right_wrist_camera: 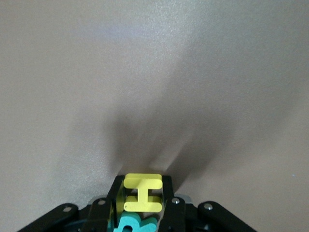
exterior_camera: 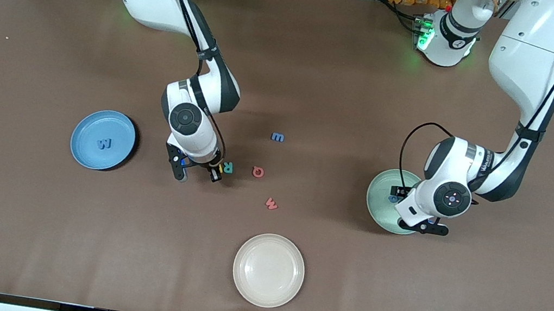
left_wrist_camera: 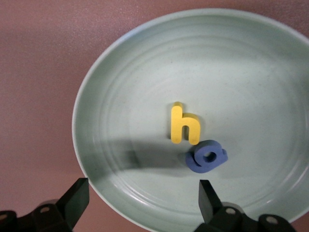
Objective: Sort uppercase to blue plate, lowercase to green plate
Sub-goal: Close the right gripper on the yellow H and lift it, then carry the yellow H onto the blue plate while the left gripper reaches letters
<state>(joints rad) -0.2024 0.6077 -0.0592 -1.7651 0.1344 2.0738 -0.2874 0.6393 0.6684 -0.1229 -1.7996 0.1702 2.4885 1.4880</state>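
From the front, the right gripper is seen low beside the teal R, with the red Q, red w and blue m scattered nearby on the tabletop, a blue M in the blue plate and a cream plate nearest the camera. In the left wrist view, the left gripper is held with jaws spread wide over the green plate, where the yellow h and blue g lie touching. In the right wrist view, the yellow H is clamped between the right jaws, directly against the R.

Foam letters only; arm's marking perhaps unreadable.

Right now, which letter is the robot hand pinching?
The yellow H. It sits squeezed between the right hand fingers, while the green R, red Q and the others lie loose.
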